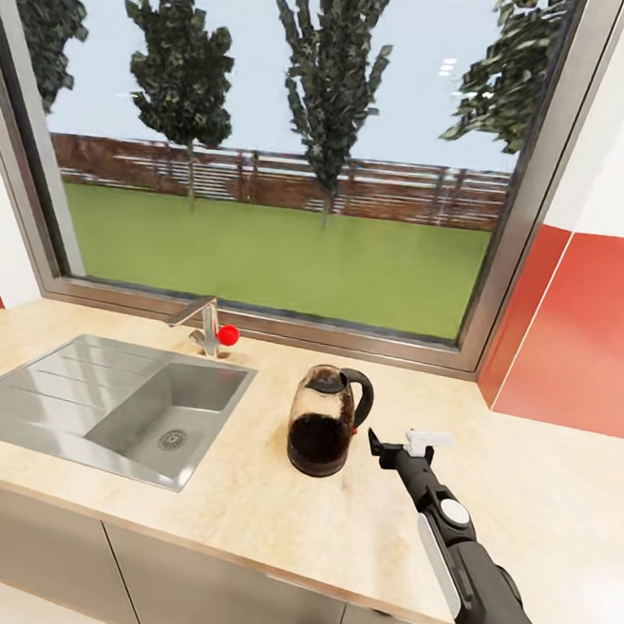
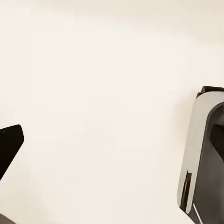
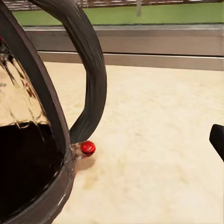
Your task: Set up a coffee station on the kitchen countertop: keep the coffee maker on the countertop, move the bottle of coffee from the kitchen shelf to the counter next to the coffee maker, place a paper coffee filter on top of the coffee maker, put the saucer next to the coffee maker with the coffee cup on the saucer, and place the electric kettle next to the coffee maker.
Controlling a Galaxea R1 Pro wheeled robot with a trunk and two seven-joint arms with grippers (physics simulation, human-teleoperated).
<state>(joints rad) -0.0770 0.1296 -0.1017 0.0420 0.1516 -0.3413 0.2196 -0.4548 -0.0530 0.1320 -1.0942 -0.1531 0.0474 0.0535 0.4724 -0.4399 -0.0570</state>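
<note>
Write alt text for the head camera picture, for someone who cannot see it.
A smoky see-through electric kettle with dark contents stands upright on the tan kitchen countertop, and the robot's open right gripper sits just beside its black handle without touching it. A steel sink lies further along, under a wide window onto lawn and trees.

On the tan desk the electric kettle stands upright near the middle of the view — dark contents low in its smoky body, loop handle toward 3 o'clock. The right claw hangs just beside that handle, fingers parted, not touching. At 9 o'clock lies the steel sink — its tap behind, below the window.
</note>
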